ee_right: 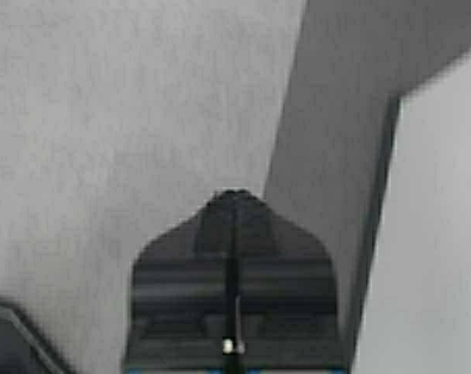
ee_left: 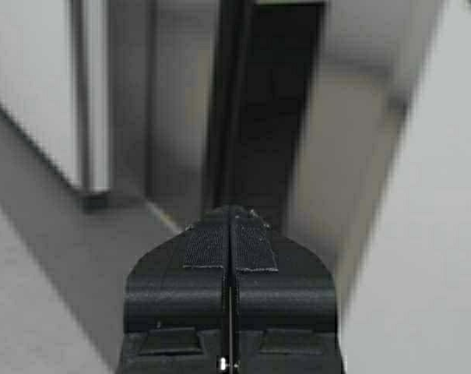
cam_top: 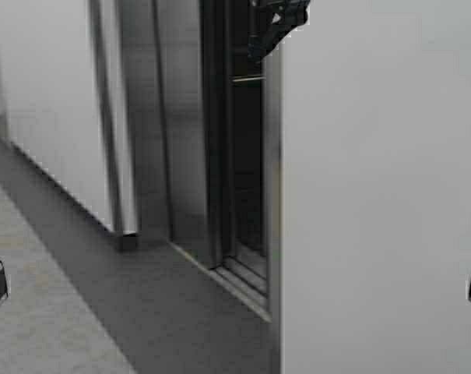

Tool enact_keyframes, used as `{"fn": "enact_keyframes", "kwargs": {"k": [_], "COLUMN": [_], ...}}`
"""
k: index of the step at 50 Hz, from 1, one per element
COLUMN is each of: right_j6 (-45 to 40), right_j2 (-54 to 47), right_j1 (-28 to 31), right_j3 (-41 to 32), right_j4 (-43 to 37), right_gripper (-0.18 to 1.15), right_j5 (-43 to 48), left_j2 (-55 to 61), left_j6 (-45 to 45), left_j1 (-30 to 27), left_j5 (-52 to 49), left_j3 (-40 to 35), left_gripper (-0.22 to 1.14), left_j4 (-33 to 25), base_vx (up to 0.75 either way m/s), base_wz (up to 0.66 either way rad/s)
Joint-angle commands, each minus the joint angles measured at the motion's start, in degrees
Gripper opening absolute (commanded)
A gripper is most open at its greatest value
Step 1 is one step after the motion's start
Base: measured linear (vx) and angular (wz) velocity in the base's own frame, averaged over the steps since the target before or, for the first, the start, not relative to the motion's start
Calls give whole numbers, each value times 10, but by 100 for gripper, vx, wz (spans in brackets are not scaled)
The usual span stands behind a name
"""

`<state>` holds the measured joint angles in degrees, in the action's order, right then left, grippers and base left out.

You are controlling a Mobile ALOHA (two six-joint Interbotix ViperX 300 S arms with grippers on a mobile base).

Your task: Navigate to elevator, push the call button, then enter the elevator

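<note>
While the brushed stainless-steel elevator (cam_top: 184, 132) stands at about twelve o'clock ahead of us in the high view, we see it at a slant: its grey reflective door panel lies to the left, and just right of that runs a dark vertical opening (cam_top: 247, 164) with a grooved metal sill (cam_top: 239, 279) at its foot. A steel frame post (cam_top: 110, 117) borders the elevator on the side toward ten o'clock, ending at the grey floor (cam_top: 142, 312). A broad pale wall (cam_top: 383, 195) fills everything from one o'clock round to five o'clock, close in front of us. We cannot make out the call button in any view.

Our left claw (ee_left: 231, 222) points toward the dark opening in the left wrist view, its two black fingers pressed together along a thin centre line, clenched on nothing. In the high view only a dark corner of that arm shows at nine o'clock, at the picture's edge.

Our right claw (ee_right: 233, 199) is likewise clenched, its fingers meeting with no gap, and it faces the pale mottled floor (ee_right: 126, 117) and the darker grey strip beside it. In the high view the right arm appears only as a small dark piece at three o'clock.

At the top, near twelve o'clock, a dark shape (cam_top: 278, 19) overlaps the wall's edge; we cannot tell what it is.
</note>
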<state>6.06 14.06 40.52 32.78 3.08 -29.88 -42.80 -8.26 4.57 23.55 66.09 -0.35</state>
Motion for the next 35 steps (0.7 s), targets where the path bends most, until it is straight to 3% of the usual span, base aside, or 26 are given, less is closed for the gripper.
{"fn": "enact_keyframes", "kwargs": {"k": [1, 19, 35], "right_j6": [-2, 0, 4], "right_j2": [33, 76, 75], "right_j1": [-36, -74, -78], "right_j3": [18, 90, 74], "right_j4": [-4, -1, 1], "right_gripper": [6, 6, 6], "right_j5": [67, 230, 245], "left_j2": [0, 22, 41], "left_j6": [1, 6, 4], "left_j1": [-1, -1, -1], "left_j5": [3, 3, 3], "left_j3": [-1, 4, -9], "left_gripper": [2, 3, 2], "left_j4": [-1, -1, -1], "base_vx": [6, 9, 11], "base_wz": [39, 52, 54]}}
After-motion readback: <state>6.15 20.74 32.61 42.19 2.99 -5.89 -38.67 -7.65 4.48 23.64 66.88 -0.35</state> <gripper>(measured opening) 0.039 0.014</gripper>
